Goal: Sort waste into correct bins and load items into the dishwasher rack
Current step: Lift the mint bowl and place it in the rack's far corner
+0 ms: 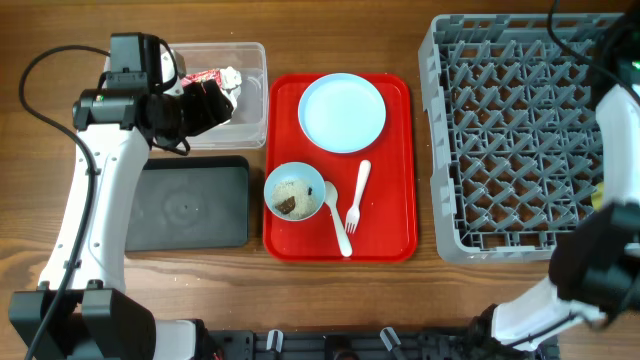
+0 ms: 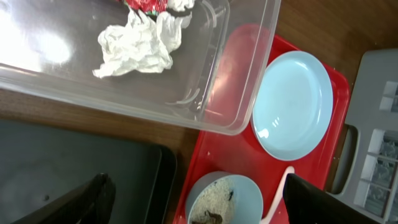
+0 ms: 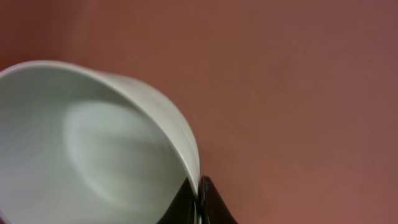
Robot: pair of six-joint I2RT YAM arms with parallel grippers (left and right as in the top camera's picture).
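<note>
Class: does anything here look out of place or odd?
Only the light blue bowl on the red tray: it holds rice-like grains and brown scraps, while the tissue and red wrapper lie in the clear tub.

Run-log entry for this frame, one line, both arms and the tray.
left gripper: jaws open, above clear tub | clear tub: tissue, red wrapper inside | right gripper: shut on mint green bowl rim | red tray: plate, rice bowl, spoon, fork
</note>
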